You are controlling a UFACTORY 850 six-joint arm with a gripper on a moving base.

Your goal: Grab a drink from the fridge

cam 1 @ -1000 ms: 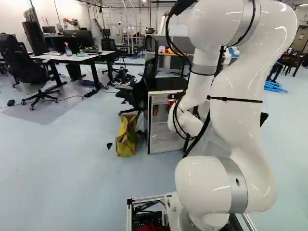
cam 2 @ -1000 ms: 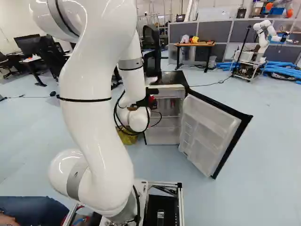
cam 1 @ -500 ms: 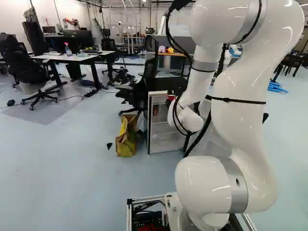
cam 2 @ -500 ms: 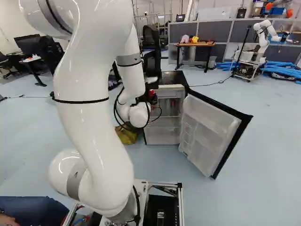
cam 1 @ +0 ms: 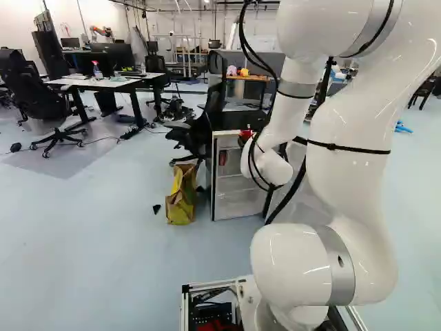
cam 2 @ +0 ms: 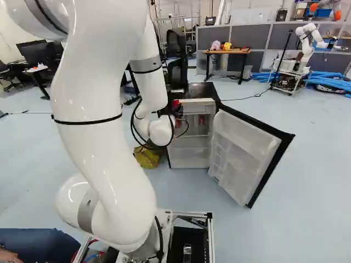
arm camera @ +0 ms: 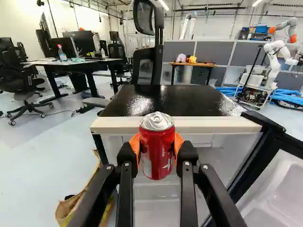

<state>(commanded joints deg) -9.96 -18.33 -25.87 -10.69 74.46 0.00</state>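
Beyond the held red can (arm camera: 157, 146), open fridge (arm camera: 203, 125), bag (cam 1: 180, 200) alongside, black chair (arm camera: 144, 66).

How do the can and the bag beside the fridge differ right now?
The red can is held upright in the gripper; the bag sits on the floor.
The can is red with a silver top; the bag is brown and yellow.
The can is a smooth cylinder; the bag is creased and much larger.
Both are outside the fridge.

1 white arm (cam 1: 348, 172) partly hides the fridge (cam 1: 233, 206), beside which 1 yellow-brown bag (cam 1: 180, 204) stands.
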